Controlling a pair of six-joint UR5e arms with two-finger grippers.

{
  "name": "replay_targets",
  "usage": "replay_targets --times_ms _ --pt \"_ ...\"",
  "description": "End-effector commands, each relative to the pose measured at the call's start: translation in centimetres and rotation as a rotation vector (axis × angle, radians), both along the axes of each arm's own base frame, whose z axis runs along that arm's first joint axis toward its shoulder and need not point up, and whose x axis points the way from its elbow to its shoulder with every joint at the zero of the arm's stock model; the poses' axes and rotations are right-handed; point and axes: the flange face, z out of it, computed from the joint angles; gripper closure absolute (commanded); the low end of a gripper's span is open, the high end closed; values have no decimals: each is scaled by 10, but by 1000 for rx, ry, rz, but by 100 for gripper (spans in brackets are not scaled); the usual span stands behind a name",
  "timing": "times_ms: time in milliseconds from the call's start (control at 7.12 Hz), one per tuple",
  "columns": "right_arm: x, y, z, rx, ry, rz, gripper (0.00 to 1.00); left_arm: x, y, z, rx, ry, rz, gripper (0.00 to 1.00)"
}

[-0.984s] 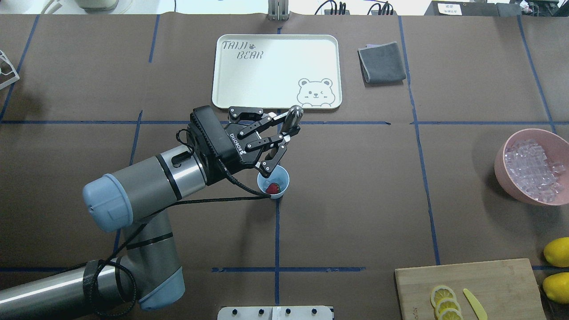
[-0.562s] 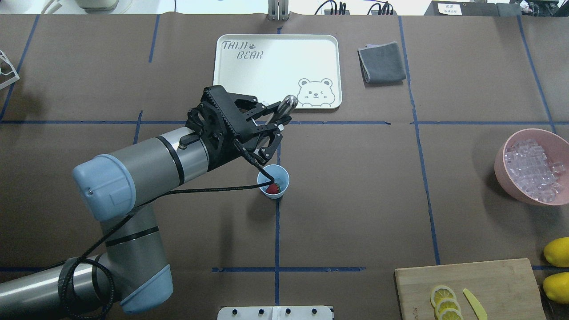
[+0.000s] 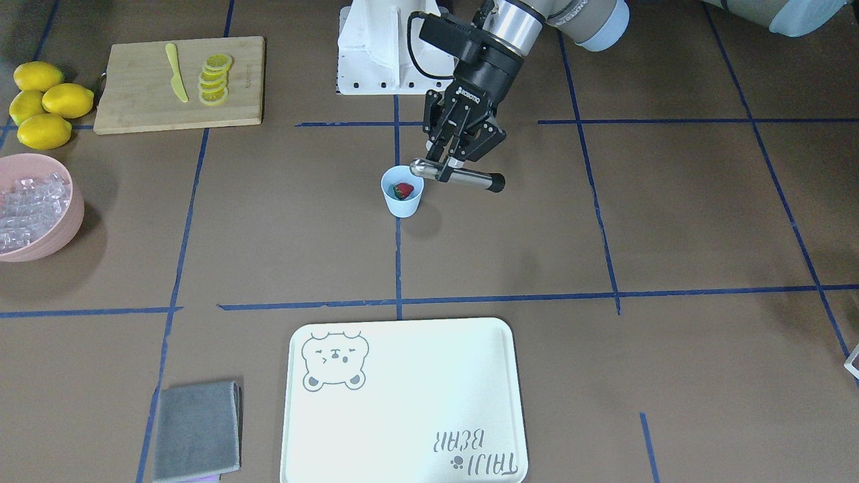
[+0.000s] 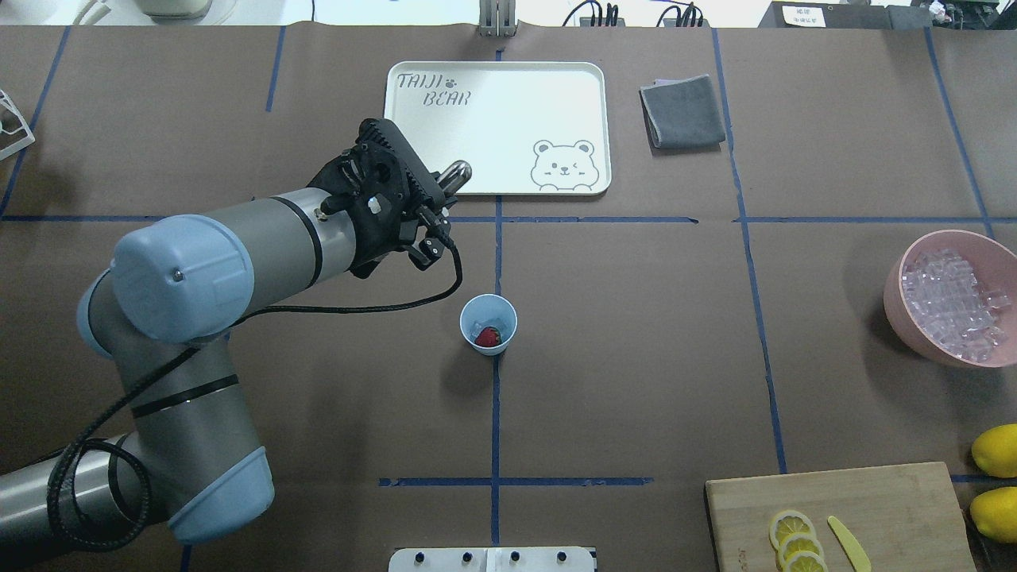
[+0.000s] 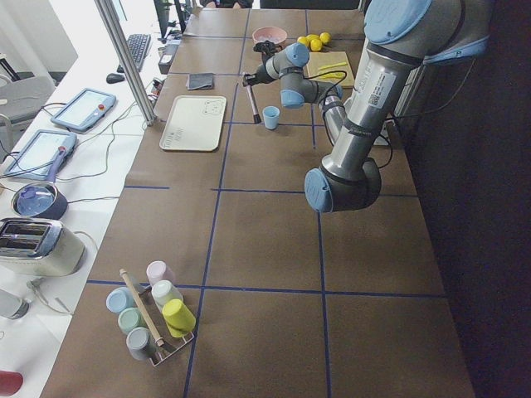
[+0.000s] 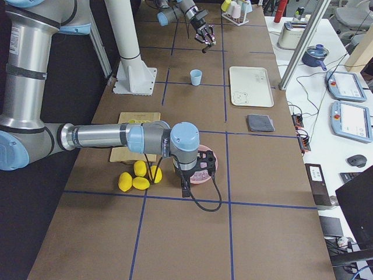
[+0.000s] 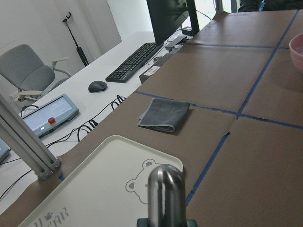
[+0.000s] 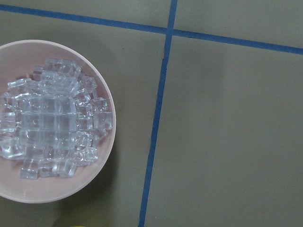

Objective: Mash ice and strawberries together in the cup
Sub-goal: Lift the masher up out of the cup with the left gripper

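Observation:
The pale blue cup (image 4: 504, 316) stands upright at the table's middle, with one red strawberry (image 4: 488, 338) and a whitish bit of ice (image 4: 476, 326) inside. The cup (image 3: 402, 203) and berry (image 3: 403, 190) also show in the front view. My left gripper (image 4: 435, 208) is shut on a metal muddler (image 4: 456, 173), raised beyond the cup and to its left, toward the tray. In the front view the muddler (image 3: 463, 178) lies level in the gripper (image 3: 451, 163). More ice (image 8: 52, 127) fills the pink bowl (image 4: 894, 286). My right gripper (image 6: 201, 168) hangs over that bowl; it is open.
A cream tray (image 4: 496, 79) lies beyond the cup, a grey cloth (image 4: 683, 111) to its right. A cutting board (image 4: 890, 500) with lemon slices (image 4: 794, 540) and a yellow knife sits front right, whole lemons (image 4: 997, 449) beside it.
My left arm has drawn back from over the cup, toward the tray, turning the wrist with the muddler still held. The cup and strawberry have not moved.

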Motion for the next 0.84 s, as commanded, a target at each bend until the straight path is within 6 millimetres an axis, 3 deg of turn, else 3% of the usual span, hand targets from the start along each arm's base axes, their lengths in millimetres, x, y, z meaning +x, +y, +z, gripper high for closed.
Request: replay_targets --times_ms 0,422,703 --pt "0 0 0 1 1 0 0 -35 -8 61 -120 -148 20 100" --pt "0 0 0 1 1 0 0 -80 -38 111 -304 -371 -65 100" --pt "-1 0 1 -2 1 -2 0 -147 -78 141 -535 -401 -41 100"
